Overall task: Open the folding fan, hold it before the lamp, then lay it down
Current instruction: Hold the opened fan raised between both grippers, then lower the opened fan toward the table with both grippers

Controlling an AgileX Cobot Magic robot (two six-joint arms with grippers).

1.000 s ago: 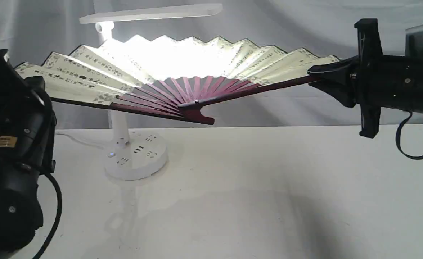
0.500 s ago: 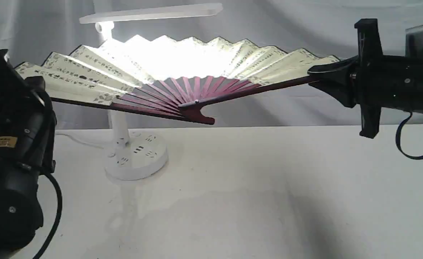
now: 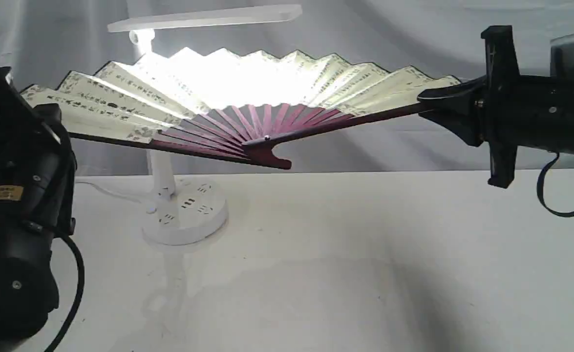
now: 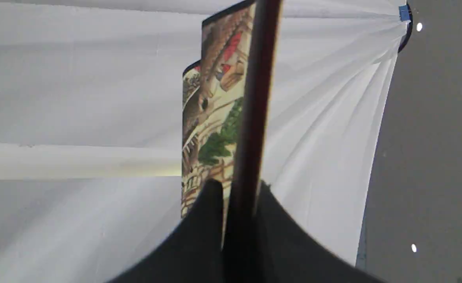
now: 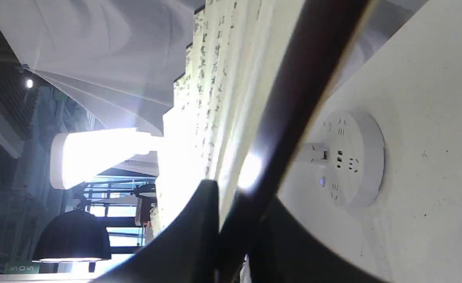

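Note:
The folding fan (image 3: pixel 135 100) is spread wide open in the air, cream pleats with black calligraphy glowing in front of the lit white lamp (image 3: pixel 184 215). Its maroon ribs meet at a pivot (image 3: pixel 266 139) above the table. My right gripper (image 3: pixel 426 102) is shut on the fan's right outer rib (image 5: pixel 293 102). My left gripper (image 4: pixel 236 192) is shut on the left outer rib (image 4: pixel 254 98), its tips hidden behind the arm in the exterior view. The lamp's bar head (image 3: pixel 203 17) shows just above the fan and its stem behind it.
The white table (image 3: pixel 340 264) lies below the fan. The lamp's round base with sockets (image 5: pixel 352 157) stands at the back left, a white cable (image 3: pixel 101 188) trailing left. Grey cloth hangs as backdrop. A black cable loop (image 3: pixel 560 190) dangles under my right arm.

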